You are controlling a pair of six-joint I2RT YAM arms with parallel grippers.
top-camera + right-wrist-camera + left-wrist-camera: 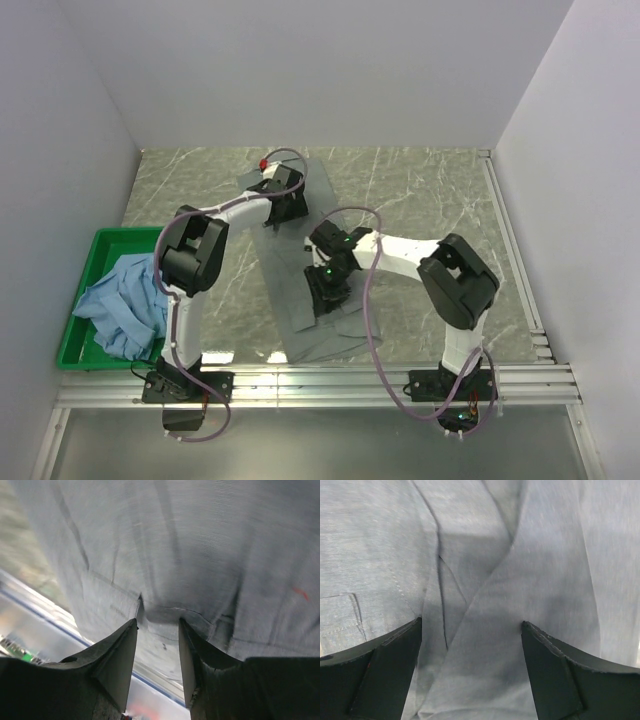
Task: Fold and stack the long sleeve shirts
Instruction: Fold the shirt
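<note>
The grey-green long sleeve shirt lies flat as a long strip down the middle of the table. My left gripper is low over its far part, open wide, with smooth folded cloth between the fingers. My right gripper is low over the shirt's near part, its jaws partly apart at a hem of the cloth, with nothing clamped. The light blue shirt is crumpled in the green bin at the left.
Metal rails run along the table's near edge and right side. A small red thing sits on my left gripper's wrist. White walls close in the table on three sides.
</note>
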